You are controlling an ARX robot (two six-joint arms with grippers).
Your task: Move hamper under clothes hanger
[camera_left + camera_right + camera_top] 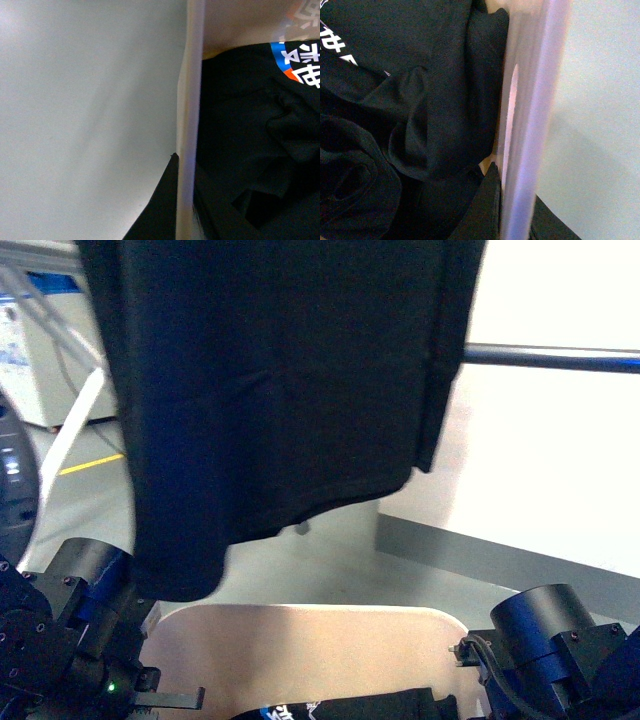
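The beige hamper [300,640] sits low in the front view, directly below the black T-shirt [270,390] that hangs in front of the clothes hanger's dark bar [560,357]. Dark clothes with a blue-and-white print [340,708] lie inside it. My left gripper [184,210] is shut on the hamper's rim [190,125], one finger outside and one inside. My right gripper [512,215] is shut on the opposite rim [535,115] in the same way. Both arms [70,640] flank the hamper at the bottom corners.
A white wall with a grey baseboard [500,560] stands behind the rack. White slanted legs [75,430] and a white machine [45,350] are at the far left. The grey floor [85,110] shows beside the hamper.
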